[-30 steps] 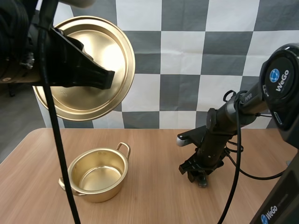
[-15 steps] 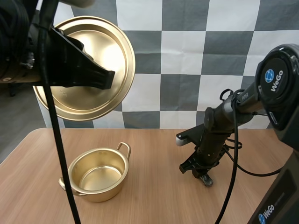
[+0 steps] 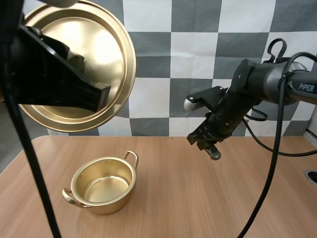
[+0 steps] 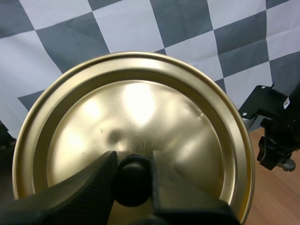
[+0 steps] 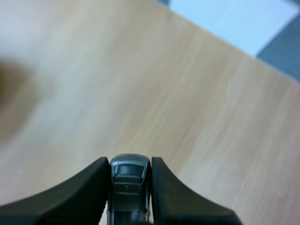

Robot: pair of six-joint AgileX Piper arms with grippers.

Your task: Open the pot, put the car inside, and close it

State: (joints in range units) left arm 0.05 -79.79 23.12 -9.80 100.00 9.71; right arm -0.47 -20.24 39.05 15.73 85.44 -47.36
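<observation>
Since a second ago the right gripper [image 3: 210, 148] has lifted off the table [image 3: 198, 203] with the car [image 3: 214, 154] and now hangs in the air, to the right of the table's middle and toward its far edge. The left arm has carried the lid [image 3: 106, 44] slightly up and to the left.

The car sits lengthwise between the right gripper's [image 5: 130, 161] two fingers, which press against its sides, and its front end pokes out just past the tips. It [image 5: 129, 185] is a small grey toy car with a darker windscreen and a rounded roof. From above it shows as a small grey piece hanging beneath the fingertips, well clear of the wood.

The left gripper [image 4: 133, 159] is closed on the black knob [image 4: 132, 182] of the lid [image 4: 140, 103], one finger on each side. It holds the golden disc high, on edge and clear of the table, with its shiny top face toward the wrist camera. In the high view that gripper [image 3: 101, 96] stands dark against the lid's face.

The pot [image 3: 74, 182] is open on the left half of the table, nearer the front edge. It is golden and has two loop handles. It stands well apart from the car, and lower.
</observation>
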